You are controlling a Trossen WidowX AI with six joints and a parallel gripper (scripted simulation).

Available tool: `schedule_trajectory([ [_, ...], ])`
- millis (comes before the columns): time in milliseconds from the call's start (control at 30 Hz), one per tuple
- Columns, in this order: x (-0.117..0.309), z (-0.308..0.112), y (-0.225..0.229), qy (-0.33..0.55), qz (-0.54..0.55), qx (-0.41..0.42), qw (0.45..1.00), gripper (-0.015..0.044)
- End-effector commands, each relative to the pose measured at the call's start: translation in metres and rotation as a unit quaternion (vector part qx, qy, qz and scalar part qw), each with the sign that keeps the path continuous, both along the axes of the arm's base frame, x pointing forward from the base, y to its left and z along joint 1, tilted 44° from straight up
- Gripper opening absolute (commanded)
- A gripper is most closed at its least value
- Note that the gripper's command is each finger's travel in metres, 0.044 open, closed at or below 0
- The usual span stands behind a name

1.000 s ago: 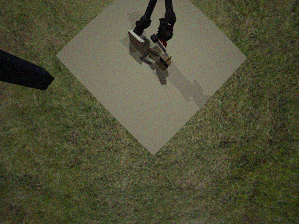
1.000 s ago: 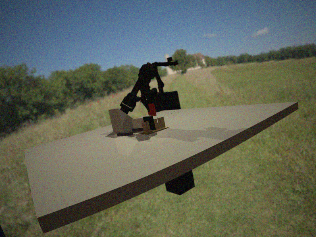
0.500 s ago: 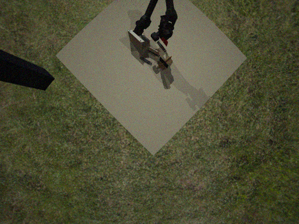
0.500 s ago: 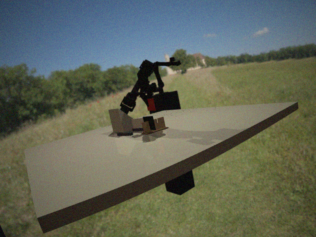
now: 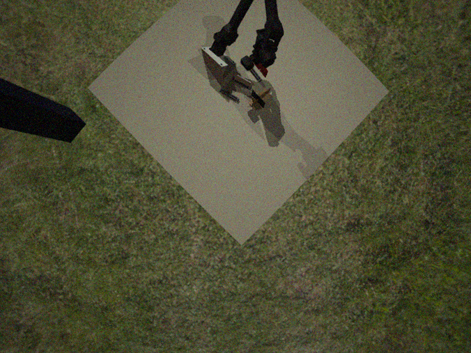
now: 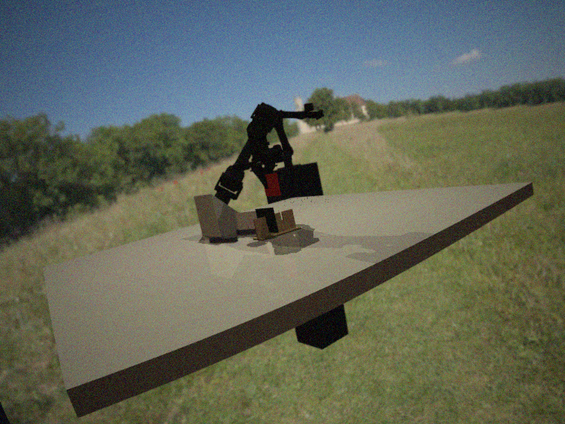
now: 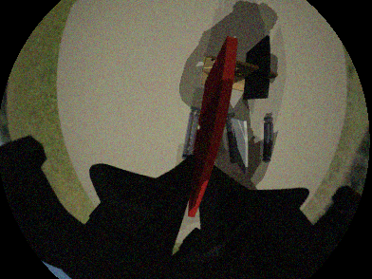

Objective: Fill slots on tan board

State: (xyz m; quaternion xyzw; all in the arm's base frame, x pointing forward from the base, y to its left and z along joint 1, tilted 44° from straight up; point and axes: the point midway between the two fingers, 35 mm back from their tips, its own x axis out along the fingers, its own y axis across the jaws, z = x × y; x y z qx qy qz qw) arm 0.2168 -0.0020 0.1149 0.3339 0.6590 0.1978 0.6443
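Observation:
My gripper (image 7: 195,158) is shut on a red board (image 5: 262,69) (image 6: 272,184) (image 7: 219,102), held upright above the table. In the exterior view it is raised above the tan board (image 6: 286,220) and touches nothing below. The tan board stands upright, with a thin open slot showing in its top edge. A black board (image 5: 258,97) (image 6: 269,220) (image 7: 258,71) stands crosswise on it, towards one end; its seat is too dark to judge. Dark holder rails (image 5: 231,96) (image 7: 268,138) lie near the boards. The red board's notch cannot be made out.
A tall beige block (image 5: 214,57) (image 6: 214,216) stands by the arm's base, with a lower beige piece (image 6: 245,221) between it and the boards. The boards stand on a pale table (image 5: 187,133) (image 6: 182,292). A black panel (image 6: 300,180) shows behind the red board in the exterior view.

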Motion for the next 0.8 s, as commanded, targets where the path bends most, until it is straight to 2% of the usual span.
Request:
schedule_trajectory([
  [0, 0.012, -0.002, -0.006, -0.007, 0.005, -0.002, 1.000, 0.0000],
  [767, 0.063, -0.020, -0.028, -0.021, 0.018, -0.004, 1.000, 0.0000],
])
